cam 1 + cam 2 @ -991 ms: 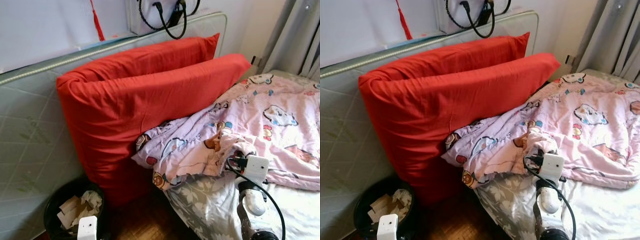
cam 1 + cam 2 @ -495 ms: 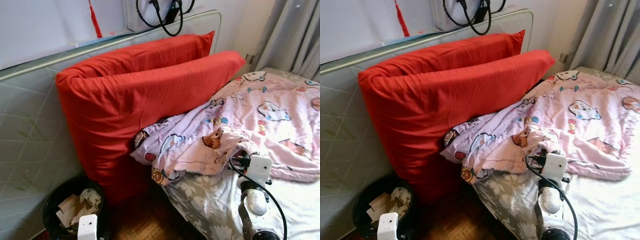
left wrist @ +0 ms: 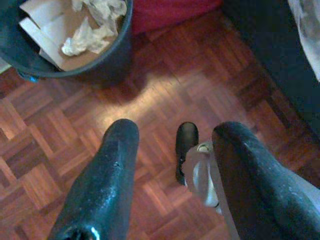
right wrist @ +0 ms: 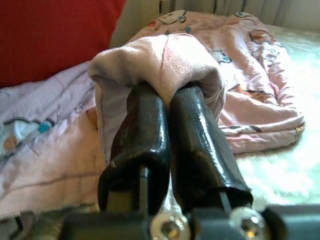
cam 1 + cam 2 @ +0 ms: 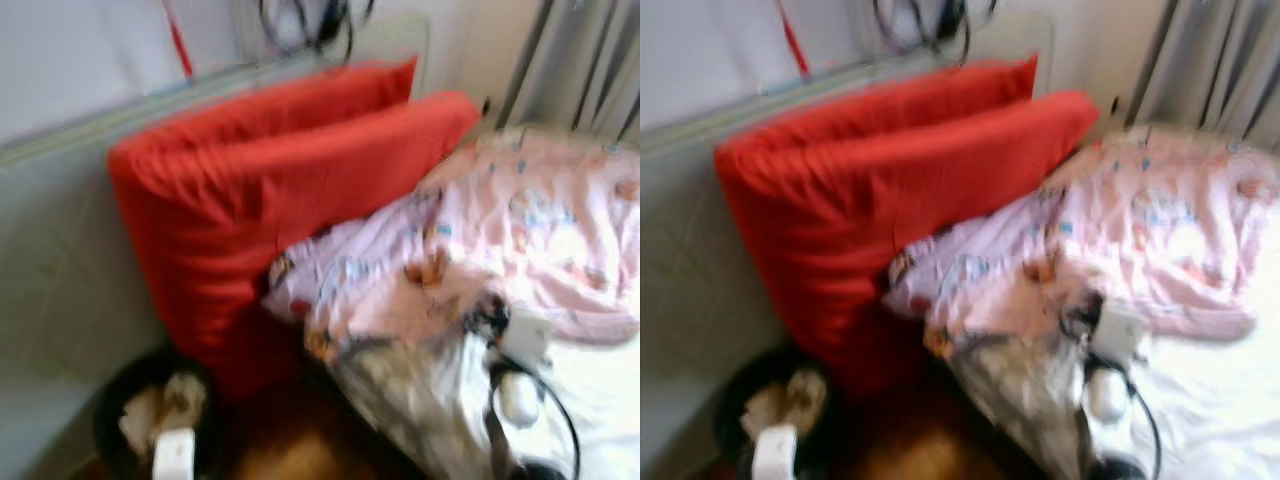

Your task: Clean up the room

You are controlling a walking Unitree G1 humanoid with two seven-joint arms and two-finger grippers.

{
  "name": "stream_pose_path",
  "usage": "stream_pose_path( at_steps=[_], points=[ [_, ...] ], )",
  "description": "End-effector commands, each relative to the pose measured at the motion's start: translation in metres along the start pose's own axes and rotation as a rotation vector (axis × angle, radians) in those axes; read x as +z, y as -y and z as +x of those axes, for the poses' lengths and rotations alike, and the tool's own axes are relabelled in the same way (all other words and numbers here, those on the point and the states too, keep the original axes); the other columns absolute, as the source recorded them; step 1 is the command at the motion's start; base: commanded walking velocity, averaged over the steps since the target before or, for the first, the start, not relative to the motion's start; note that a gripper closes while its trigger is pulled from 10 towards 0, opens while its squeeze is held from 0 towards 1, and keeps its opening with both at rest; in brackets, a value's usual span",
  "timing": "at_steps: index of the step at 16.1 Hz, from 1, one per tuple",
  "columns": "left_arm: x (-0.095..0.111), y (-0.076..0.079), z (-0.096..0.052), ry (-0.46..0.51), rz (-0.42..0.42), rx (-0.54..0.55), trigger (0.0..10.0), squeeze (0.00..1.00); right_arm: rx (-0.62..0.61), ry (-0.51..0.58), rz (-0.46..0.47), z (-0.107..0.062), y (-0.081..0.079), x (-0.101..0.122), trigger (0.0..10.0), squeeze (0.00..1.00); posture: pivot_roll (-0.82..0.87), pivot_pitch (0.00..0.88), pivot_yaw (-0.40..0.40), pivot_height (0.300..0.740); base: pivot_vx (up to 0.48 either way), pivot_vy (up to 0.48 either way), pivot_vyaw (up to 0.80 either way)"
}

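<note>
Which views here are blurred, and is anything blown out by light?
Both eye views are motion-blurred, smearing the red pillows and pink blanket. Both wrist views are sharp: the right gripper pinches blanket cloth, the left gripper hangs over parquet. The sheet glares white in the right wrist view.

I see glossy black fingers [image 4: 200,140] pinching soft pink cloth blanket [image 4: 165,55]. Parquet wood floor [image 3: 165,90] looks polished; crumpled paper [image 3: 95,30] fills the bin.
</note>
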State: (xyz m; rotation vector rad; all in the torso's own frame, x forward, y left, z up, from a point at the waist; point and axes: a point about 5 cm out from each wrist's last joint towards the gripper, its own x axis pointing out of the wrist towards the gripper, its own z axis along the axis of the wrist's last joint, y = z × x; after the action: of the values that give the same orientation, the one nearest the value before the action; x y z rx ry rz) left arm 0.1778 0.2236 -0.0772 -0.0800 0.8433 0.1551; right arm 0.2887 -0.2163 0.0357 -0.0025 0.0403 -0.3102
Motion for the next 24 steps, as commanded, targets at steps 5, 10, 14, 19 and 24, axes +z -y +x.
stream_pose_path(
  at_steps=[5,10,14,19,24],
  points=[
    [-0.0005,0.0024,0.0004,-0.009,0.001,-0.010,10.0,0.00,0.010,0.043,-0.008,0.0044,-0.0031,0.0091,10.0,0.00,0.06,0.045,0.017,0.740,0.000,0.000,0.00],
    [-0.0005,0.0024,0.0005,-0.011,0.006,-0.012,10.0,0.00,0.043,0.045,-0.029,0.0035,-0.0101,0.0088,10.0,0.00,0.06,0.047,0.017,0.740,0.000,0.000,0.00],
    [-0.0001,0.0022,0.0005,-0.009,0.005,-0.011,10.0,0.00,0.044,0.041,-0.026,0.0031,-0.0110,0.0081,10.0,0.00,0.05,0.048,0.017,0.740,0.000,0.000,0.00],
    [0.0000,0.0025,0.0006,-0.009,0.002,-0.012,10.0,0.00,0.036,0.030,-0.031,0.0024,-0.0100,0.0063,10.0,0.00,0.06,0.049,0.015,0.740,0.000,0.000,0.00],
    [-0.0001,0.0023,0.0005,-0.009,0.001,-0.012,10.0,0.00,0.029,0.020,-0.020,0.0015,-0.0096,0.0046,10.0,0.00,0.06,0.049,0.016,0.740,0.000,0.000,0.00]
  ],
)
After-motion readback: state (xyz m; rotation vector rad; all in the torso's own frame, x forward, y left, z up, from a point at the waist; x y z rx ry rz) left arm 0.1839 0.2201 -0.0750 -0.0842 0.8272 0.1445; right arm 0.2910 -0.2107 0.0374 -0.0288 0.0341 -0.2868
